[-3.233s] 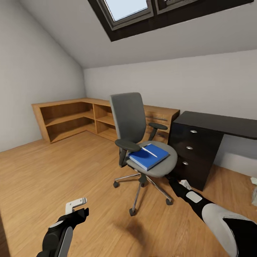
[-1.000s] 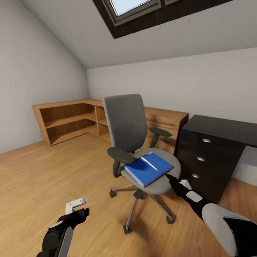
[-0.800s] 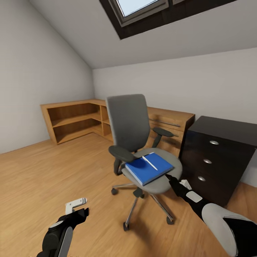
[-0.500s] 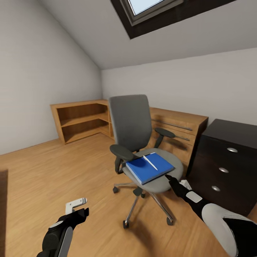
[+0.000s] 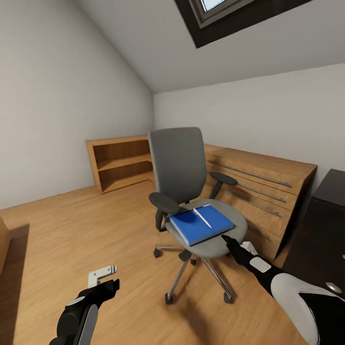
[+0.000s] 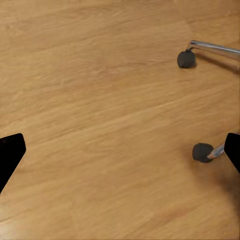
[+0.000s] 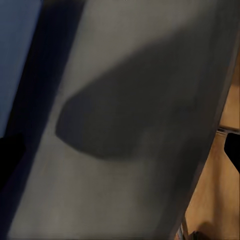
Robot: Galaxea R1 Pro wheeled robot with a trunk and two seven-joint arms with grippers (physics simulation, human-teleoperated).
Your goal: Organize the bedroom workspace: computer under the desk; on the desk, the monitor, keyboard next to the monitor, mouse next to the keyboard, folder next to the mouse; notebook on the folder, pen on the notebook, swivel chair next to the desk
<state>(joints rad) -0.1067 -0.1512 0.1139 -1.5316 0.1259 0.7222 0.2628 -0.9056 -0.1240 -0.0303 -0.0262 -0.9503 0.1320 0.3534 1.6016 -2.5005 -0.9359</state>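
Note:
The grey swivel chair [image 5: 179, 165] stands mid-room on the wood floor. On its seat lies the blue folder [image 5: 201, 224], and the white pen [image 5: 202, 218] rests on top of it. My right gripper [image 5: 235, 242] is open at the seat's near right edge, just beside the folder's corner. In the right wrist view the grey seat [image 7: 140, 125] and a strip of folder [image 7: 15, 50] lie between its spread fingertips. My left gripper [image 5: 106, 280] hangs open low over bare floor, near the chair's casters [image 6: 201, 152]. A corner of the black desk [image 5: 328, 225] shows at the far right. The notebook is out of view.
A low wooden cabinet [image 5: 254, 187] with drawers and open shelves [image 5: 120, 165] runs along the back wall behind the chair. The sloped ceiling holds a dark-framed skylight [image 5: 225, 14]. Open wood floor [image 5: 72, 225] spreads to the left.
The whole view has swung left: the desk slid to the right edge and more left wall shows. The chair stays at picture centre against my right gripper. Both arms look unchanged.

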